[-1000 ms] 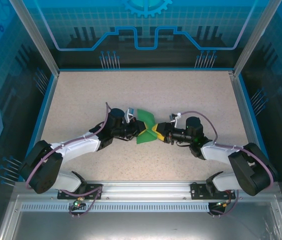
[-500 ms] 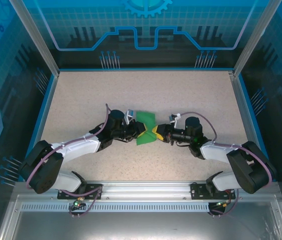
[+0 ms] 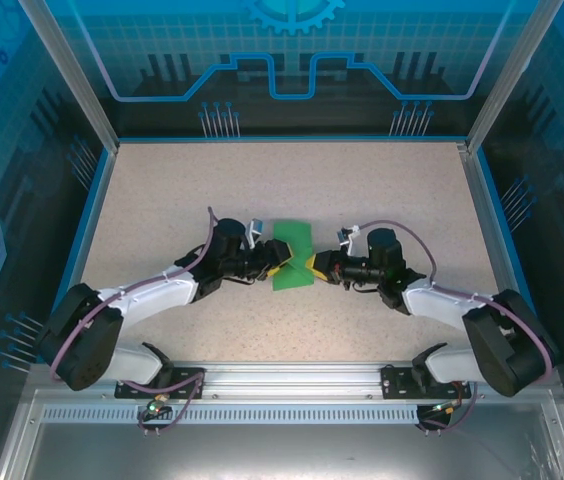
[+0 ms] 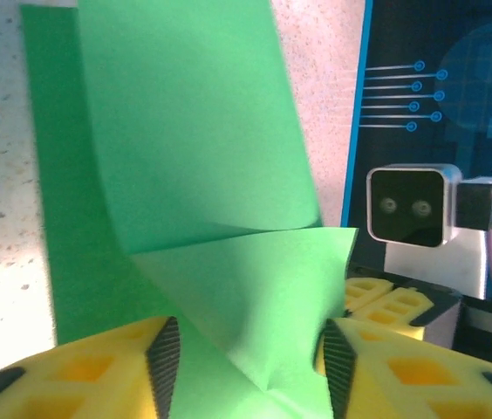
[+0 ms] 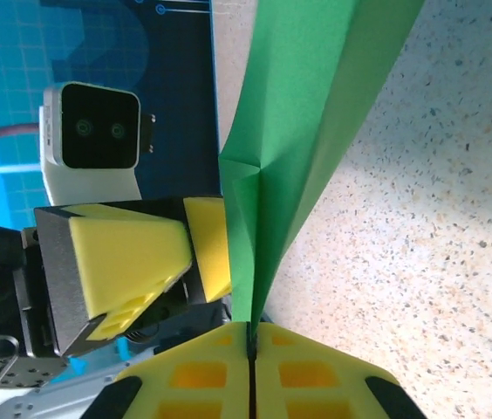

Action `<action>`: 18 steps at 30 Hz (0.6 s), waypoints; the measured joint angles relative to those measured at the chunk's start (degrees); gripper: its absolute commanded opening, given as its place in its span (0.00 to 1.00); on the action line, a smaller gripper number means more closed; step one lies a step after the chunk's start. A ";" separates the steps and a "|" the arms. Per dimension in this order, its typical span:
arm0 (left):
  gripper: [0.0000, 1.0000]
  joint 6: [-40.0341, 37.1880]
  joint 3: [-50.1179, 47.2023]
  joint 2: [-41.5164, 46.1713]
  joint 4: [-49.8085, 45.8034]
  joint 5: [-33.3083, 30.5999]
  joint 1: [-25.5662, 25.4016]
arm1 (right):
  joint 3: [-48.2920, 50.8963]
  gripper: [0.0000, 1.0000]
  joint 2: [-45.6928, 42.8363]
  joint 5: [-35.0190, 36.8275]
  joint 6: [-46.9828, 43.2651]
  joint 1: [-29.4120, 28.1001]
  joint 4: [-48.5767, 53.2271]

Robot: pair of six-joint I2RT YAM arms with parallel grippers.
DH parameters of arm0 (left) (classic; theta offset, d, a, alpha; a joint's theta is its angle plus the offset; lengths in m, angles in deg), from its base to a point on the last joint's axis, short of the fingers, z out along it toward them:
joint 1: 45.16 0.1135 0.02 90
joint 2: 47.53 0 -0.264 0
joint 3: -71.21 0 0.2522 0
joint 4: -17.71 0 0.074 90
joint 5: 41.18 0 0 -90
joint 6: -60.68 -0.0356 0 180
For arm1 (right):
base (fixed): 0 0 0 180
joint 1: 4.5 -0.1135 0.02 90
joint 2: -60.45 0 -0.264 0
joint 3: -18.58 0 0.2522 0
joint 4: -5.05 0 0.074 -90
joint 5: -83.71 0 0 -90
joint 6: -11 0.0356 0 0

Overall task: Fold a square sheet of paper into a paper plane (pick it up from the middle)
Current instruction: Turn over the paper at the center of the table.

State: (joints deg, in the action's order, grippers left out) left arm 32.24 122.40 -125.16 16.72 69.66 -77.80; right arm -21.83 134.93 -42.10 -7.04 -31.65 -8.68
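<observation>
- The left arm (image 3: 162,290) reaches in from the left of the green sheet of paper (image 3: 292,255). The sheet is held up over the middle of the speckled surface (image 3: 362,190).
- The left fingers (image 4: 80,380) stand apart at the sheet's left side. A folded corner of the paper sits in the gap between the two yellow pads, and neither pad presses on it.
- In the left wrist view, one layer of the sheet hangs above the surface. A second layer rises from it as a curved flap and ends in a sharp crease close to the left fingers.
- From above, the sheet is a partly folded green shape, and it sits directly between the two sets of fingers.
- The right fingers (image 5: 316,380) are at the sheet's right side. They are closed tight on the paper, and the thin green edge runs into the seam between the two yellow pads.
- In the right wrist view, the paper climbs away from that pinch as a doubled, creased fold and is tilted up off the surface. One left finger and the left wrist camera (image 5: 98,127) are just beyond the sheet.
- The right arm (image 3: 442,300) stretches in from the right of the sheet.
</observation>
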 measured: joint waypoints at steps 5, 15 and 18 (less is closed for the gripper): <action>0.69 -3.21 2.01 2.97 -6.01 0.00 2.58 | -9.18 0.06 -4.46 7.98 -15.50 -0.98 22.86; 0.79 -10.80 8.85 4.59 -17.79 1.60 7.93 | -27.45 0.05 -0.24 46.75 -38.62 -13.86 59.67; 0.83 -13.66 12.00 4.59 -21.88 2.29 9.62 | -31.78 0.05 5.35 59.67 -40.13 -19.32 66.88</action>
State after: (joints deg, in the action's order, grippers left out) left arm 18.58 134.40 -120.57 -5.16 71.96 -68.19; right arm -53.61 140.28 17.56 -47.17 -50.97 58.20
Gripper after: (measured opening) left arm 0.805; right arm 0.052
